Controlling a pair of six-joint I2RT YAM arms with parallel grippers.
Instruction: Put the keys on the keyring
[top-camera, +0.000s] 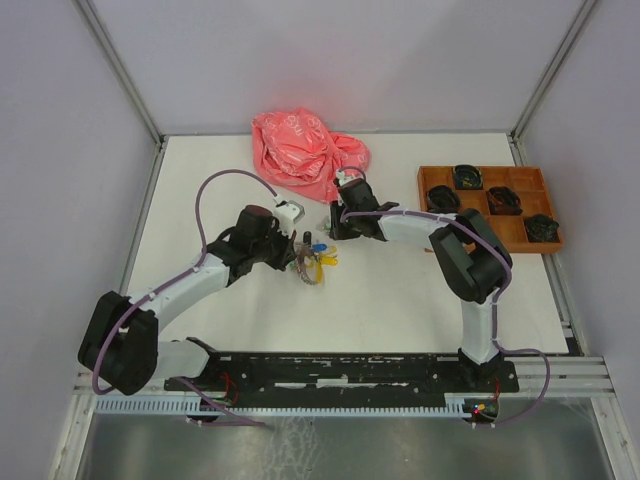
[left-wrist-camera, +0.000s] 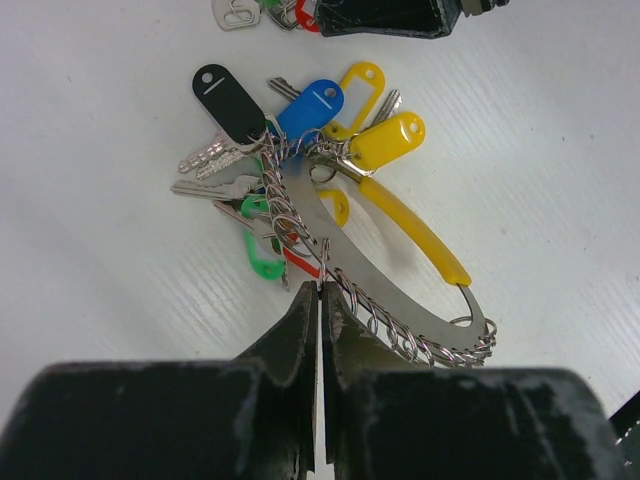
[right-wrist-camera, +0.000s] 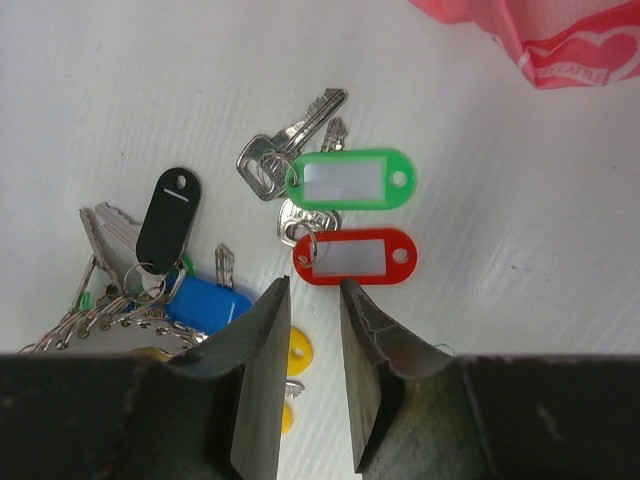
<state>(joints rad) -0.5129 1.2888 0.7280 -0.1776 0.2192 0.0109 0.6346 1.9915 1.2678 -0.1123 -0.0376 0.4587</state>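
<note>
Currently the two keys (right-wrist-camera: 290, 140) lie flat on the white tabletop (right-wrist-camera: 520, 300), around its middle. One has a green tag (right-wrist-camera: 350, 180) and the other a red tag (right-wrist-camera: 355, 255); the tags lie side by side. The keys are just beside the keyring (left-wrist-camera: 312, 215) but not touching it. The pink bag (top-camera: 310, 150) sits a little farther back.

The right pincer (right-wrist-camera: 312, 290) hangs over the keys with its fingers apart. Nothing is between them, and the tips stand next to the left end of the red tag.

The left pincer (left-wrist-camera: 320, 292) has its fingers pressed together on a thin wire loop of the keyring. This keyring is a curved metal band with a chain, and it carries a black tag (left-wrist-camera: 228, 100), a blue tag (left-wrist-camera: 312, 108) and yellow tags (left-wrist-camera: 390, 140). An orange tray (top-camera: 432, 180) stands at the far right.
</note>
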